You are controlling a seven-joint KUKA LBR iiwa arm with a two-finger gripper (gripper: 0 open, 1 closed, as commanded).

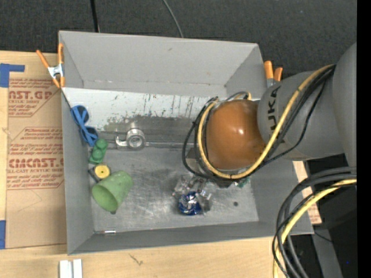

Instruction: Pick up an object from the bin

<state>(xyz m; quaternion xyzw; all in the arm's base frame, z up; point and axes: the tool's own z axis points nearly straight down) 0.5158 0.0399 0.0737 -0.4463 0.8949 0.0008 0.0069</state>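
At the bin's (156, 100) right, the gripper (194, 190) hangs over a blue wad (189, 206).

Arm (301, 114): "UKA" lettering, prob. KUKA, partly hidden.

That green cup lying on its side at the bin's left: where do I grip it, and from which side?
Probably across its tapered body, midway, coming straight down from above. The green cup lies on its side, its rounded wall facing up; the yellow disc sits close beside it.
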